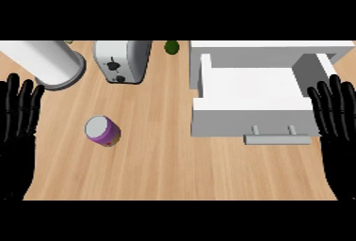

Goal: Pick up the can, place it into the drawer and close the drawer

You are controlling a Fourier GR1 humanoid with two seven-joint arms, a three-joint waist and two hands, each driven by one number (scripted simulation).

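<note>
Purple can (103, 131) stands on counter, left of open drawer (252, 98)

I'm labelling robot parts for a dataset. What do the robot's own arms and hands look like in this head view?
Both the left robot hand and the right robot hand are plain black, with long, slender, segmented fingers and broad dark palms. No cables, markings or sleeves show. The view's edges cut off part of what is behind the hands, so the forearms can only partly be seen here.

Left robot hand (20, 113) resting open (fingers up), right robot hand (335, 110) likewise
</note>
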